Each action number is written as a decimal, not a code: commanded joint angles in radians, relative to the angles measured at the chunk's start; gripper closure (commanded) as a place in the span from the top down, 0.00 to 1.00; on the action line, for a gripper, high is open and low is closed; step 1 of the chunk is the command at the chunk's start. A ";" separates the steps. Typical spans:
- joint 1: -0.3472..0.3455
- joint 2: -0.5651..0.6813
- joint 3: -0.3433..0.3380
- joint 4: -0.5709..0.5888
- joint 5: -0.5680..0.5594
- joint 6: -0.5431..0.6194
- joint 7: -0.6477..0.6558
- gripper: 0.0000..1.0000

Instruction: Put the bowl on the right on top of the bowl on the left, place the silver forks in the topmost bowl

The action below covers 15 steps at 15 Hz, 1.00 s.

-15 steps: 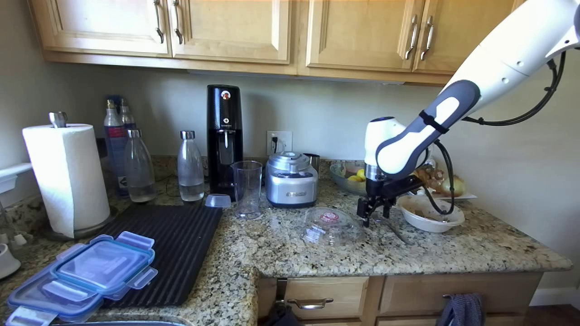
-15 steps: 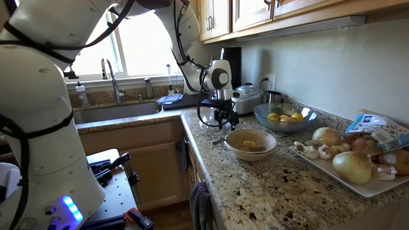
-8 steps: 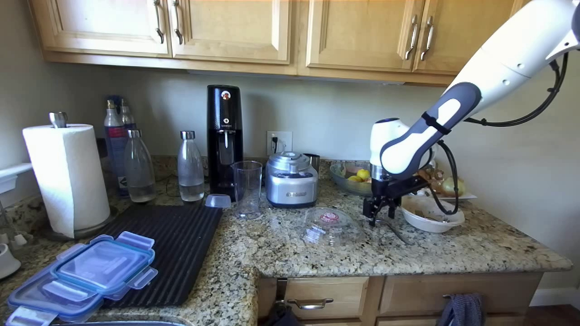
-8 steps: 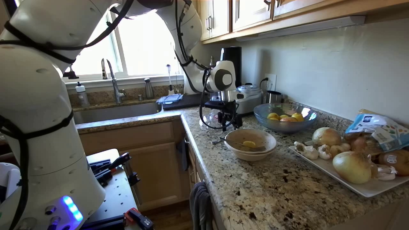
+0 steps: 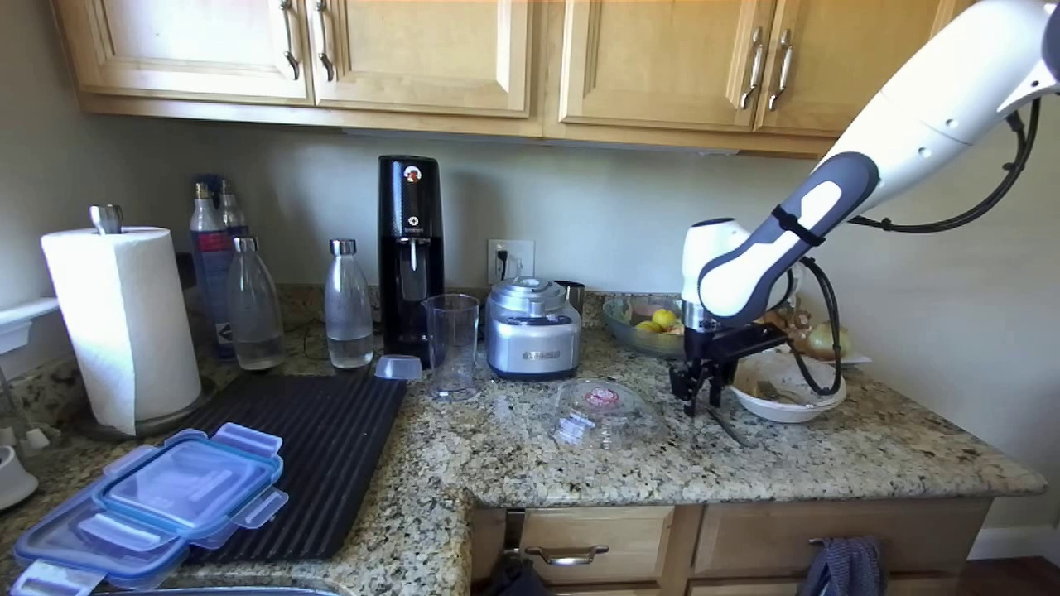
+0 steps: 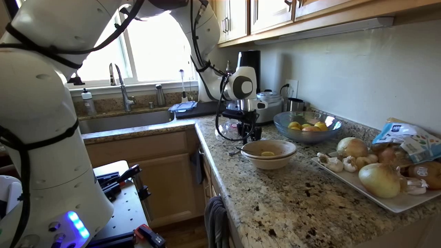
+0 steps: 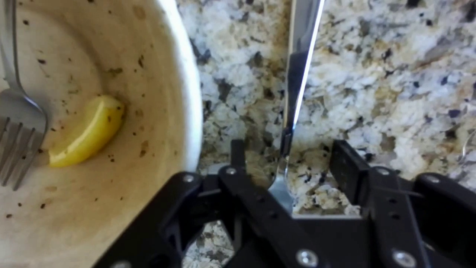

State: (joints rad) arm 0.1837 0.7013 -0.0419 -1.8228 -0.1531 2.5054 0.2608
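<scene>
Two off-white bowls stand stacked on the counter, slightly tilted. The top bowl holds a silver fork and a lemon wedge. A second silver utensil, taken as a fork, lies on the counter beside the stack; it also shows in an exterior view. Its wide end is partly hidden under my gripper. My gripper is closing, low at the counter, with this fork's neck between its fingers and not clamped. In the exterior views the gripper is right beside the bowls. Whether it touches the rim I cannot tell.
A clear plastic lid-like container lies beside the gripper. A glass fruit bowl and a food processor stand near the wall. A white tray with onions and garlic is near the bowls. The counter's front edge is close.
My gripper has moved toward the bowls and down around the fork on the counter. The bowl stack has shifted and tipped slightly, and the fork in it has changed position. The gripper is closing.
</scene>
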 commanded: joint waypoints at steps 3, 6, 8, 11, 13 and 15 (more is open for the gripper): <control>-0.007 -0.020 0.009 -0.030 0.024 0.026 -0.018 0.18; -0.006 -0.024 0.004 -0.036 0.020 0.032 -0.016 0.07; -0.005 -0.023 -0.005 -0.041 0.016 0.031 -0.012 0.04; -0.007 -0.025 -0.012 -0.046 0.014 0.032 -0.010 0.09; -0.006 -0.030 -0.011 -0.049 0.016 0.023 -0.012 0.09; -0.002 -0.055 -0.008 -0.059 0.018 0.002 -0.010 0.08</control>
State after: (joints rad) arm 0.1828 0.6989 -0.0461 -1.8229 -0.1390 2.5057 0.2605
